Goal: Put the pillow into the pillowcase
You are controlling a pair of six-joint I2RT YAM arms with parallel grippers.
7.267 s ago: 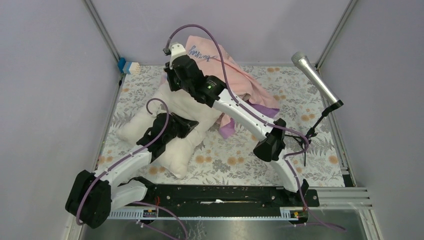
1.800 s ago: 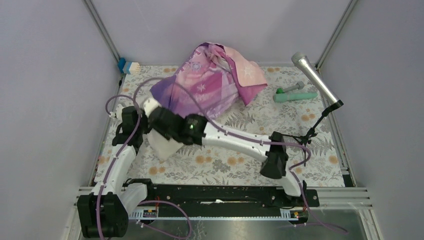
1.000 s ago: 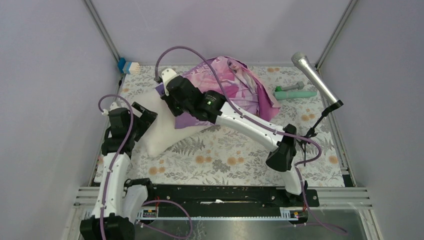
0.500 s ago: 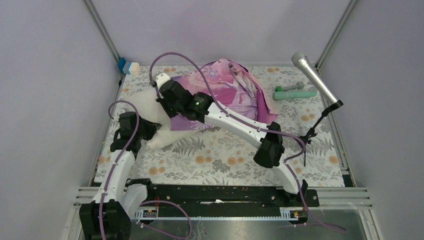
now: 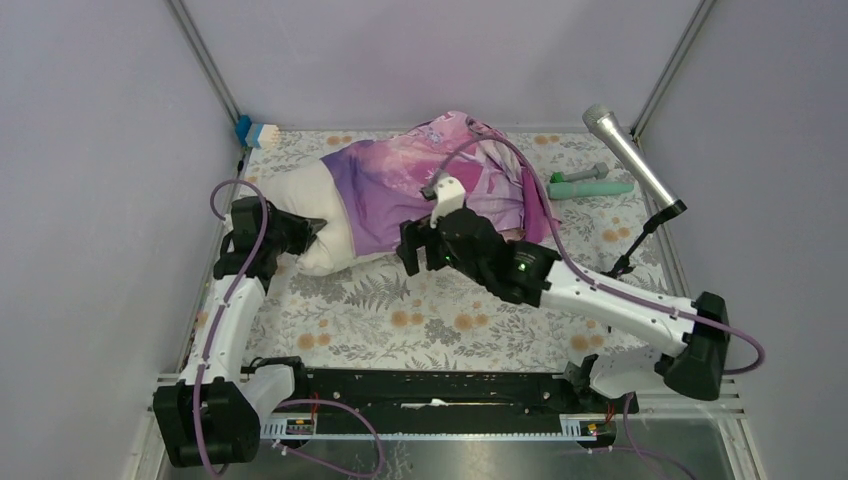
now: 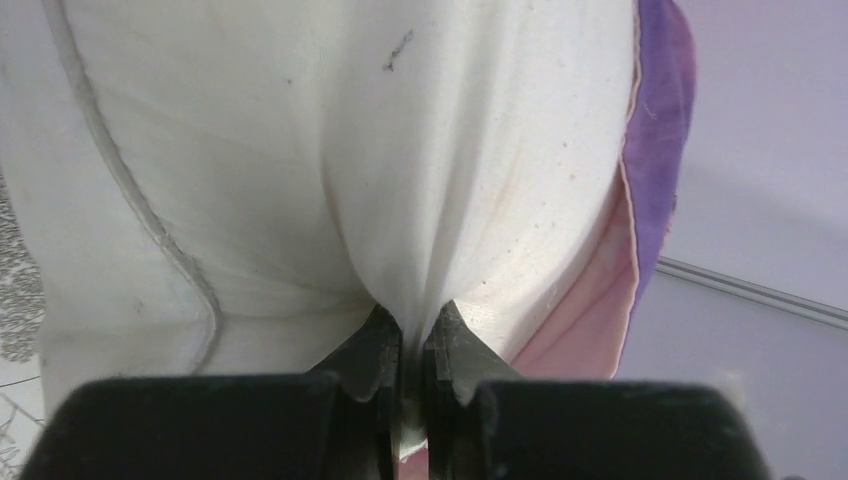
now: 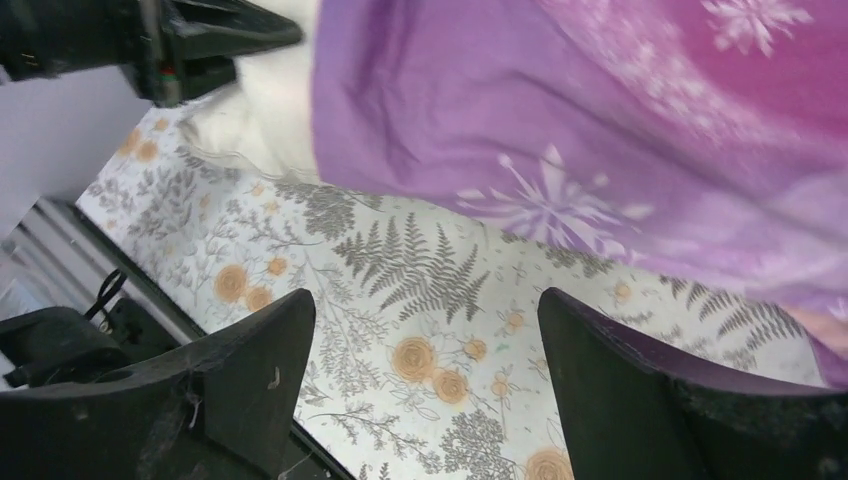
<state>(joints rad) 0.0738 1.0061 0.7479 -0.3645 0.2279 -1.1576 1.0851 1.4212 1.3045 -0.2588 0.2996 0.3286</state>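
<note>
Pillow and pillowcase are lying together at the far left of the counter in the overhead view. The cushion's far end is sitting inside the purple-pink sack and only its near-left end is sticking out bare. Its long axis is running from that bare end, beside the left arm, toward the far right. The left hand is pinching the bare end, and the right hand is hovering just on the near side of the sack's hem.

From the left wrist, the left hand is pinching a fold of the pillow, closed tight on it, with the pillowcase edge lying just to the right.

From the right wrist, the right hand is standing wide open and gripping nothing above the counter. The pillowcase hem is lying just ahead, with the pillow beyond. The right hand looks nearer the hem, which likely needs drawing toward the left hand.
</note>
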